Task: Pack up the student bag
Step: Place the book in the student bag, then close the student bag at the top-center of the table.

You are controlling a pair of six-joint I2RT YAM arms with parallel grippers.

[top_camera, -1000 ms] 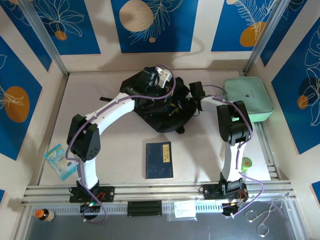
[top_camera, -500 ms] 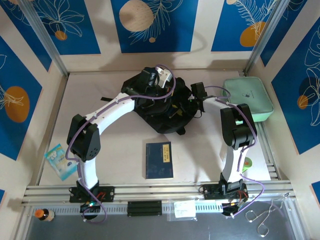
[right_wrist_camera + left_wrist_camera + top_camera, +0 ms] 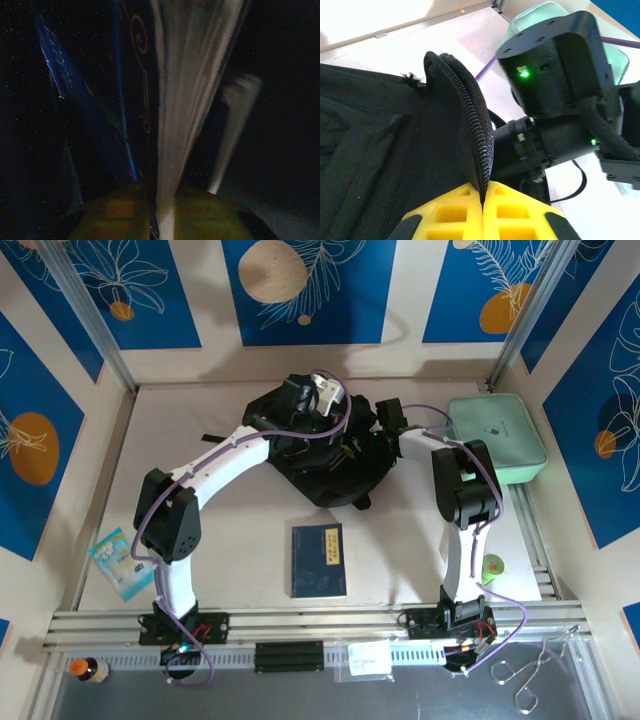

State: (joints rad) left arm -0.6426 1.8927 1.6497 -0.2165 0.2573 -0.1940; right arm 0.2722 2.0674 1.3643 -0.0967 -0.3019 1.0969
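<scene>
our right tool (image 3: 162, 205) has pushed further into the student bag (image 3: 335, 478), far middle of the desk (image 3: 230, 540), narrowing to pinch a book (image 3: 185, 100) inside; our left tool (image 3: 484, 192) pinches the zipper rim (image 3: 472, 125) open. we judge this book nearly packed.

Mint pouch (image 3: 497, 438) far right; blue packet (image 3: 121, 562) near left edge.

We note a pale desk (image 3: 240, 530). On it lie the student bag (image 3: 335, 475) at centre back, a dark blue book (image 3: 319, 560) in front of it and apart, a mint-green pouch (image 3: 497, 437) far right, a light-blue packet (image 3: 122, 562) near left, and a small green disc (image 3: 493, 565) near right.
</scene>
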